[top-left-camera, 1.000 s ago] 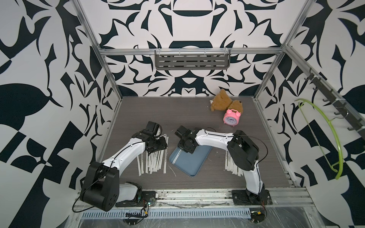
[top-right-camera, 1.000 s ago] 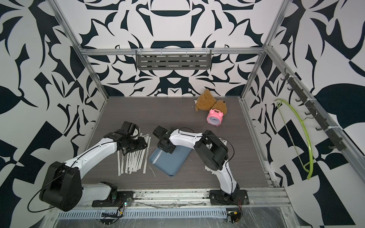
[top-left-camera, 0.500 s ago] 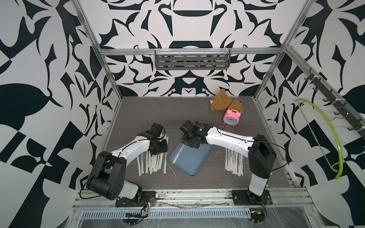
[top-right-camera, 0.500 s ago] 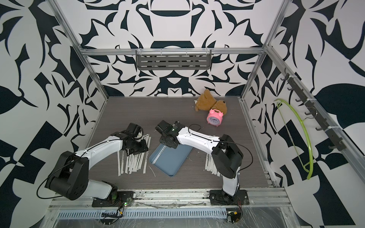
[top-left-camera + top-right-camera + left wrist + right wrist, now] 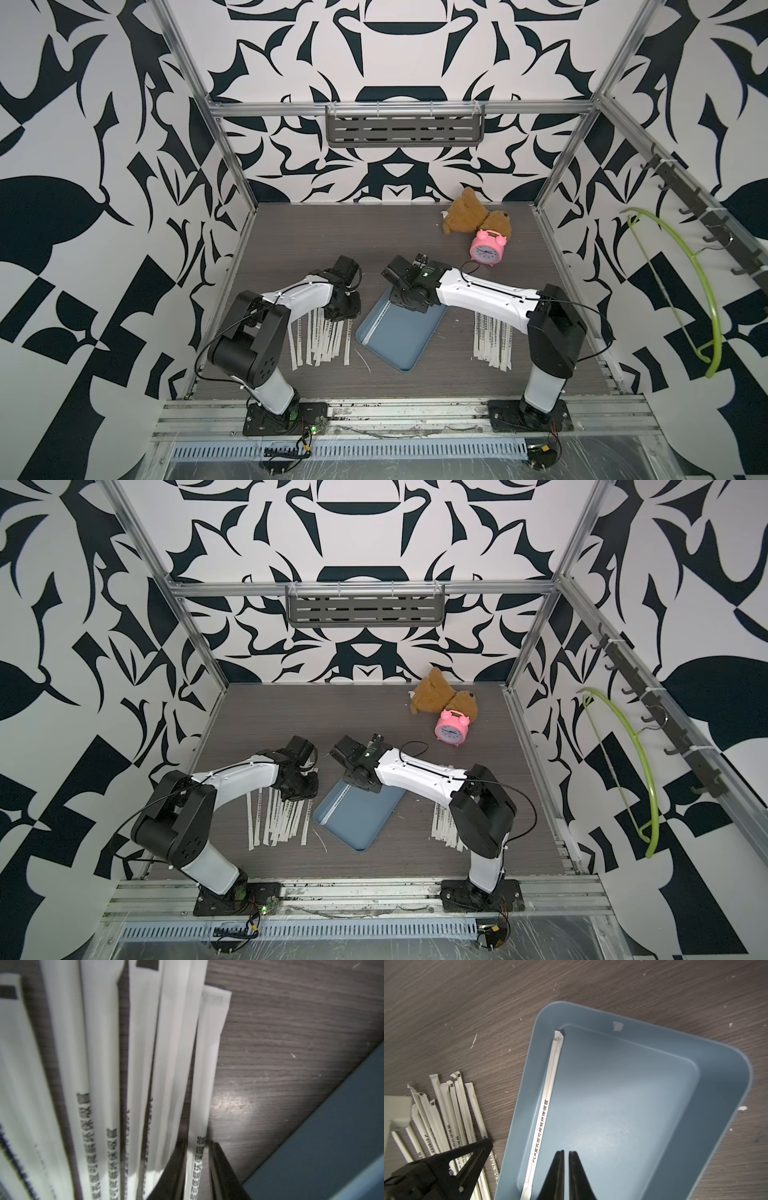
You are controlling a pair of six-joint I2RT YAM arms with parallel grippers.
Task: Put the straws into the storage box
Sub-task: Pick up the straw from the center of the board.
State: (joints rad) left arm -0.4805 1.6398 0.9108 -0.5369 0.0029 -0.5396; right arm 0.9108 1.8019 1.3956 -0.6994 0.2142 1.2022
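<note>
Two bunches of straws (image 5: 320, 340) are seen on the table (image 5: 332, 241): one is fanned out beside the left arm, and the right bunch (image 5: 492, 345) is spread beside the right arm. The tray (image 5: 399, 336) is set at a slant between them. A single straw (image 5: 548, 1101) is laid inside the tray, pressed along one long wall, with its end tucked into a corner. The right gripper (image 5: 566, 1153) is held over the tray floor just beside that straw. Its jaws are almost closed, with only a thin slit between them, and nothing is gripped. The left gripper (image 5: 197, 1147) is placed at the side of the left bunch nearest the tray. Its jaws are closing around the outermost straw (image 5: 207, 1059) there. That straw is not yet raised off the table. A teddy bear (image 5: 465, 210) and a pink alarm clock (image 5: 487, 249) are found near the back wall, well apart from the tray.
</note>
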